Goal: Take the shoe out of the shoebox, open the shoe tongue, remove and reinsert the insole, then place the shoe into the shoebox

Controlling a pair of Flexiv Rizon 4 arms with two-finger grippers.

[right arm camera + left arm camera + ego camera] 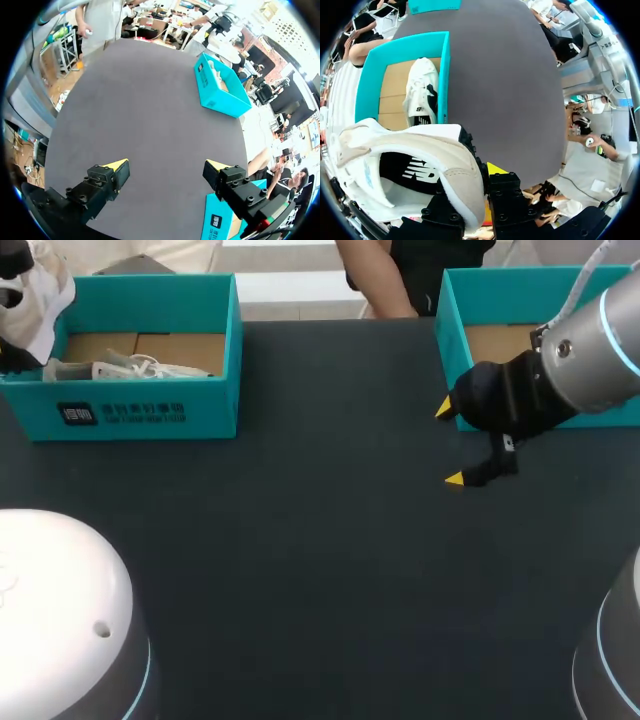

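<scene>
One white shoe (405, 165) sits clamped in your left gripper (472, 195) over the shoebox (200, 360) at the tabletop's (320, 570) far left corner. The box front carries black print (120, 413), too small to read. Your right gripper (449, 443) hangs spread.

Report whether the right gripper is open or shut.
Open: the right gripper has its yellow tips far apart above the table, nothing between them.

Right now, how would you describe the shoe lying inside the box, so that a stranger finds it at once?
Find the teal shoebox at the table's far left. On its brown cardboard floor lies a white shoe with black side patches. The other white shoe is held up in the left tool; this one rests in the box, untouched.
</scene>
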